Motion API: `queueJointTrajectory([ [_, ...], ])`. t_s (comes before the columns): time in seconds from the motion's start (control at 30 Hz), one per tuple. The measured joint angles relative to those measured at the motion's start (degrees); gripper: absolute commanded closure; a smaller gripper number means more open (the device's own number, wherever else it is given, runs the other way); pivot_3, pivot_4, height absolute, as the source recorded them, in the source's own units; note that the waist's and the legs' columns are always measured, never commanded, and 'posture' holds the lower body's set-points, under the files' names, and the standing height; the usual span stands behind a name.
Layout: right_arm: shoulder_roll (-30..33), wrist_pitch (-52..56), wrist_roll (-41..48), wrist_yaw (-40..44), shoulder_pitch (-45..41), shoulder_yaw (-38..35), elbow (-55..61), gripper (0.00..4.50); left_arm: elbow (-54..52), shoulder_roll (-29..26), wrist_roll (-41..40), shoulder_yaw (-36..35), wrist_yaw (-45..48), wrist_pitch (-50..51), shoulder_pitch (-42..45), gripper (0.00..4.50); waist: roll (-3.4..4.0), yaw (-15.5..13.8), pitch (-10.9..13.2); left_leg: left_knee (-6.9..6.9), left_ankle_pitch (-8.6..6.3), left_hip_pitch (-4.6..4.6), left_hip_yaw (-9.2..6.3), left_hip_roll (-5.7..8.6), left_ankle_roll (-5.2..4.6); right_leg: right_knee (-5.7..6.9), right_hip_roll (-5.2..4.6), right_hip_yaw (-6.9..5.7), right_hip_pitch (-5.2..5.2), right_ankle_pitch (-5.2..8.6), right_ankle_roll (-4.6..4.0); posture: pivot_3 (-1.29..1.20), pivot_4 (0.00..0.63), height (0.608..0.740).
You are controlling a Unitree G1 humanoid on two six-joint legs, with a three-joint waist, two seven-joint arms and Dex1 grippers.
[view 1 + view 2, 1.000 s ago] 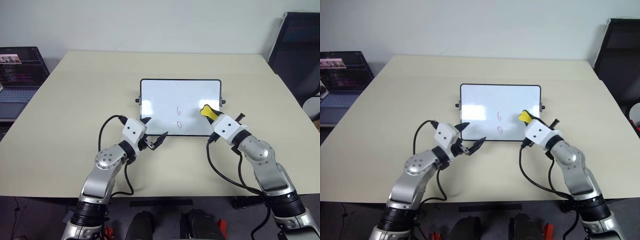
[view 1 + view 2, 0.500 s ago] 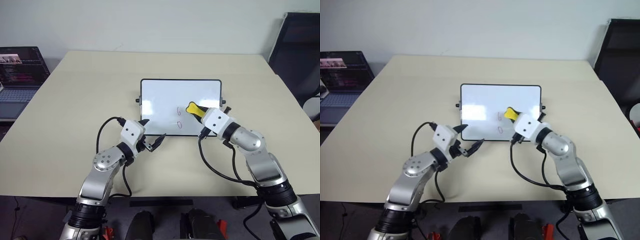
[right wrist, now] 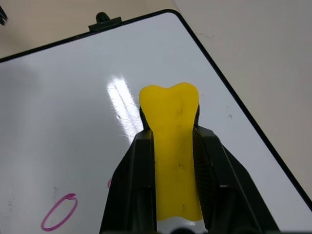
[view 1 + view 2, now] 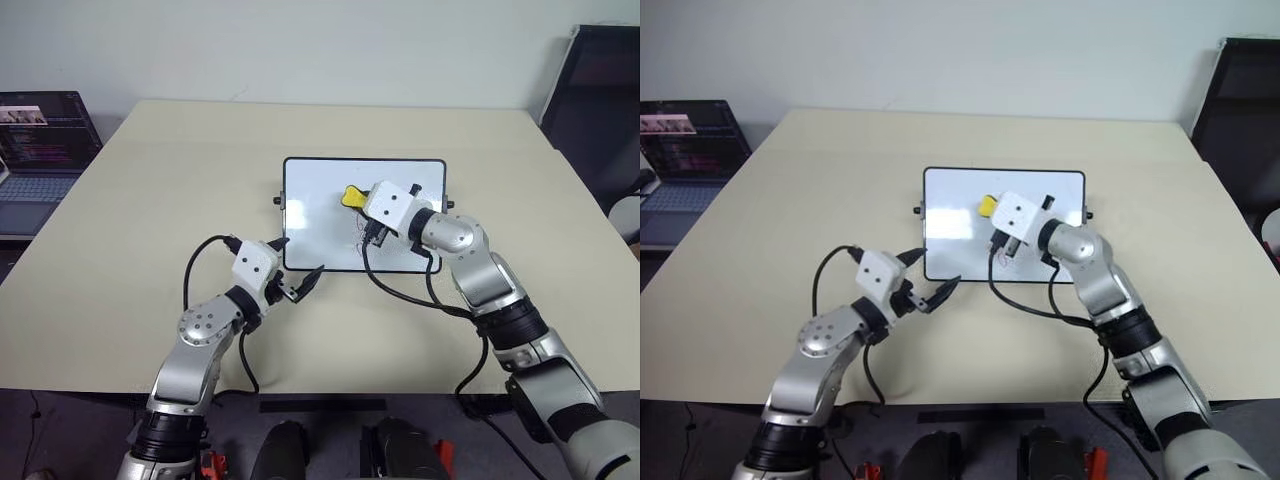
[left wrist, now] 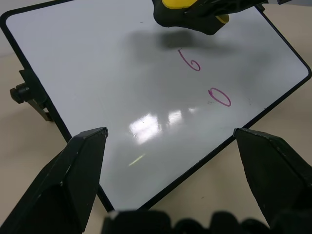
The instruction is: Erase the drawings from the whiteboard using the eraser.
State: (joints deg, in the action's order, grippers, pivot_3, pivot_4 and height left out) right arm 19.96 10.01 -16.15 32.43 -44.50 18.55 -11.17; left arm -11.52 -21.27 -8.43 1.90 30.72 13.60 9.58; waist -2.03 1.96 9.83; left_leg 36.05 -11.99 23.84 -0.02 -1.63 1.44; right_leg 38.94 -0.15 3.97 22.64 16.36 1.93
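The whiteboard [image 4: 318,205] stands tilted in the middle of the table, black-framed with a knob [image 4: 276,200] on its side. Two red drawings show on it, a "6" [image 5: 189,60] and a "0" [image 5: 219,96]. My right gripper [image 4: 362,202] is shut on the yellow eraser [image 4: 351,195] and holds it over the board's middle, just beyond the "6". The eraser's black base [image 5: 185,18] casts a shadow on the board; whether it touches I cannot tell. My left gripper [image 4: 298,259] stands open at the board's near left corner, holding nothing.
An open laptop [image 4: 38,140] sits off the table's far left. A black chair [image 4: 600,95] stands at the far right. The beige table [image 4: 150,190] has bare room all round the board.
My right gripper has carried the eraser left and farther up the board, from its right edge to its middle above the "6". The left gripper has stayed put.
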Motion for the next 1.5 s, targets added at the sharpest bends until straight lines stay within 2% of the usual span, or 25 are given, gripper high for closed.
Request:
queueJointTrajectory([
  [0.23,0.1,-2.5,-4.7,-3.6,-2.8,0.9,-6.5,3.70,-1.4,0.0,0.0,0.0,-0.2,0.8,-0.4,0.00,0.00,0.0,0.0,0.00,0.00,0.00,0.01,-0.01,0.00,0.01,0.00,0.01,0.01,0.00,0.00,0.00,0.150,0.740],
  [0.57,-0.6,-3.4,-5.9,-3.8,-3.5,1.3,-8.2,3.70,-1.4,0.0,0.0,-0.1,-0.2,0.9,-0.4,0.00,0.00,0.0,0.0,0.01,0.00,-0.02,0.01,-0.01,0.00,0.03,0.00,0.01,0.00,0.00,-0.01,0.00,0.150,0.740],
  [0.87,-1.0,-3.4,-8.5,-1.7,-0.2,5.4,-5.5,3.70,-2.4,-0.4,0.0,-1.1,-1.4,0.9,-3.0,0.00,-0.03,0.1,0.0,0.01,0.00,-0.38,0.00,-0.03,0.00,0.02,0.00,0.02,-0.36,0.00,-0.01,0.00,0.150,0.740],
  [1.5,-0.4,-1.8,-8.6,-0.4,4.0,5.6,-1.4,3.70,-3.7,-0.7,0.0,-2.1,-2.0,1.1,-3.1,0.00,-0.04,0.0,0.0,0.02,0.03,-0.59,0.07,-0.04,-0.03,0.02,0.00,0.05,-0.53,0.04,-0.04,0.00,0.150,0.740],
])
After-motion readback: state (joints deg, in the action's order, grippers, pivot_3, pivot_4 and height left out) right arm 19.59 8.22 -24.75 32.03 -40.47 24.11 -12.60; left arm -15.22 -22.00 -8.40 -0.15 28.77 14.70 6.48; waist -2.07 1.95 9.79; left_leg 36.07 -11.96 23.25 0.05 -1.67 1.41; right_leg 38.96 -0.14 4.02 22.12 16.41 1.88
